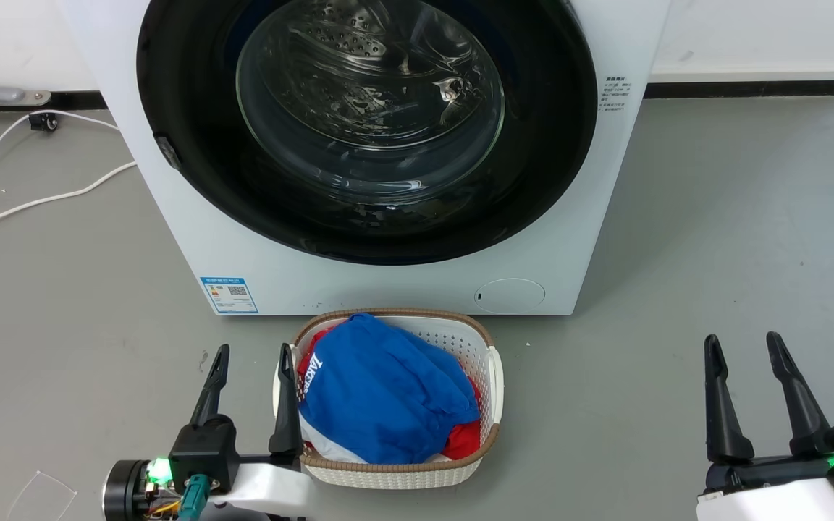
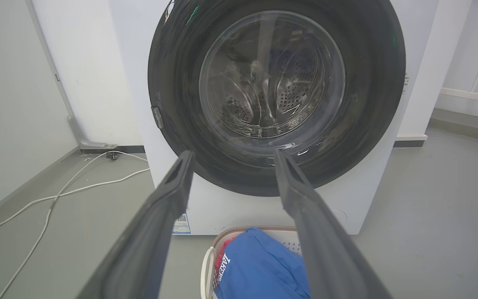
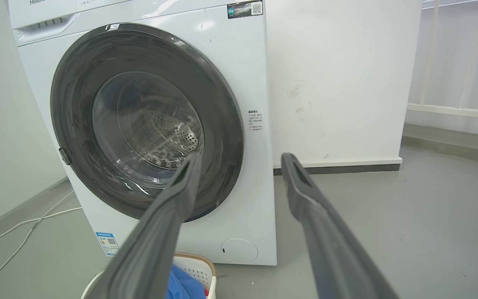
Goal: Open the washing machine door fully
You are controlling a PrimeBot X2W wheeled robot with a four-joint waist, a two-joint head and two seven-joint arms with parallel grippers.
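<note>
- Plainly, the washing machine point(image 1: 402, 289) stood square ahead on the grey floor point(image 1: 714, 253), its white front facing the robot.
- The washing machine door point(image 1: 366, 123) lay closed and flush against the machine's front. Its black rim spanned nearly the full width of the machine, and the perforated drum point(image 1: 344, 43) showed through the glass bowl.
- A small dark tab point(image 1: 168, 152) sat on the door's rim, on the side of the machine toward the robot's left.
- Low on the machine's front were a blue label sticker point(image 1: 229, 294) at the left corner and a round filter cap point(image 1: 510, 296) toward the right.
- A white woven laundry basket point(image 1: 486, 376) rested on the floor just in front of the machine's base, holding a blue garment point(image 1: 388, 398) over something red point(image 1: 464, 438).
- The left gripper point(image 1: 254, 349) hovered in front of the machine, below the label corner, with its fingers spread wide and nothing between them. Its inner finger was just beside the basket's rim; whether they touched could not be told.
- The right gripper point(image 1: 742, 338) hung in front of the machine and well off to its right side, over bare floor. Its fingers were likewise wide apart and empty.
- Neither gripper touched the door.
- A white cable point(image 1: 40, 199) trailed across the floor to the left of the machine.
</note>
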